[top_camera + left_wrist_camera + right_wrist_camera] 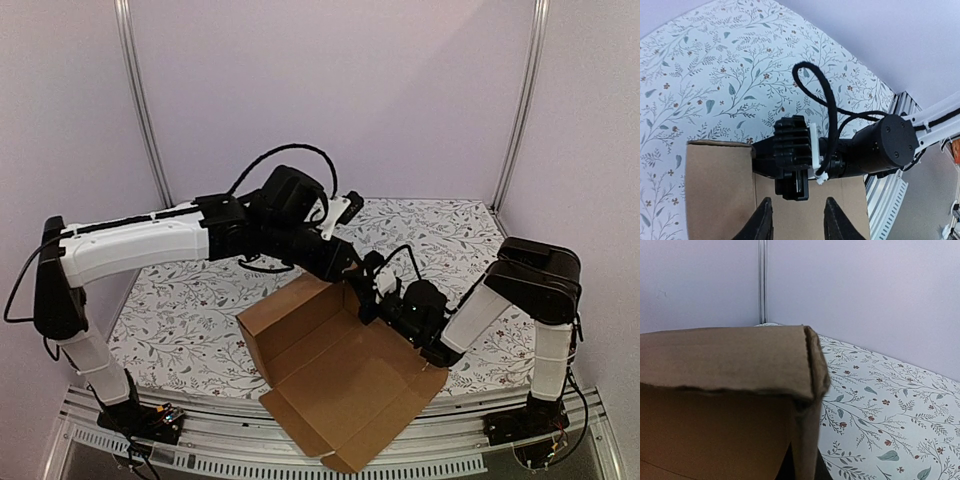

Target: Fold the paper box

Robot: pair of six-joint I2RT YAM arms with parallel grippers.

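Top view: the brown corrugated cardboard paper box [340, 385] is lying at the near edge of the floral-patterned worktop [180, 310], front flaps overhanging. Two walls are standing raised; near flaps are lying flat, so roughly half is judged left.

Left wrist: left gripper [797, 205] jaws are standing partly apart above the box floor, empty. The right gripper [760, 160] is closed at the raised wall's corner, apparently pinching it.

Right wrist: the wall's top edge is filling the view; open worktop is lying beyond.

Top cam: high behind both bases, angled down over the whole bench [190, 310]. Left wrist: close, looks down past left claw [798, 222] onto paper box [715, 190] and right arm [885, 145]. Right wrist: tight on a box corner, facing back wall [865, 290]. All three share the box.
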